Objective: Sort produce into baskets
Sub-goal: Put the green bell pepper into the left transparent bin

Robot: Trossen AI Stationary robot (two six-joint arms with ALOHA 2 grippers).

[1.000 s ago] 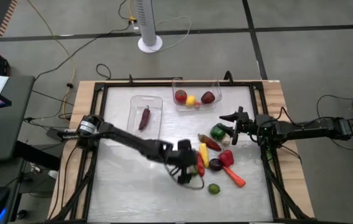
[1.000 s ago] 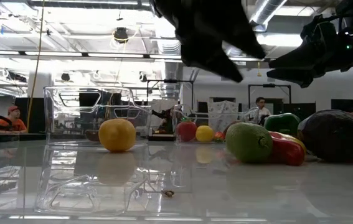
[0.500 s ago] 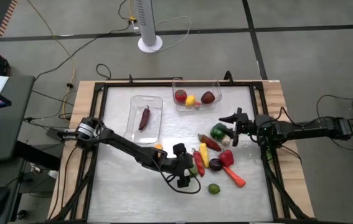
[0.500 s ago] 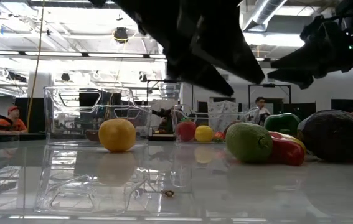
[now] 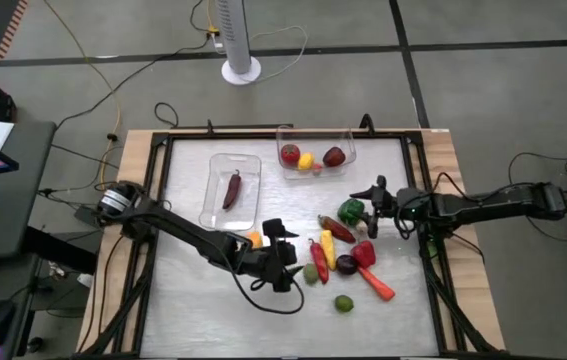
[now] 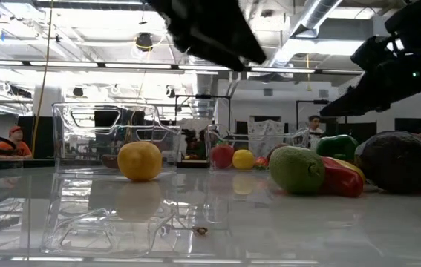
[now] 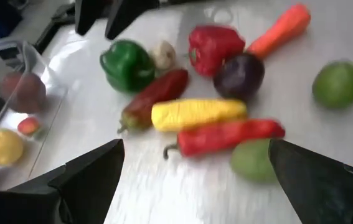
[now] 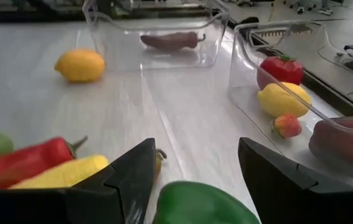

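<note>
Toy produce lies in a loose group right of the table's middle: a green pepper (image 5: 351,211), a dark red pepper (image 5: 336,229), a yellow pepper (image 5: 327,248), a red pepper (image 7: 226,137), a purple round one (image 5: 346,264), a carrot (image 5: 378,285) and a lime (image 5: 343,302). An orange-yellow fruit (image 5: 254,238) lies apart by the left basket (image 5: 233,190). My left gripper (image 5: 291,258) is open and empty, just left of the group, its fingers (image 7: 89,174) pointing at it. My right gripper (image 5: 365,207) is open over the green pepper (image 8: 204,202), touching nothing.
The left basket holds a dark red chili (image 5: 232,188). The far basket (image 5: 315,150) holds a red fruit (image 8: 280,70), a yellow one (image 8: 282,99) and a brown-red one (image 8: 344,140). A black frame (image 5: 263,135) rims the table. People sit in the room behind (image 6: 13,141).
My left gripper has drawn back from the produce group toward the table's left edge and risen, staying open and empty. My right gripper has edged slightly toward the green pepper. No produce has moved.
</note>
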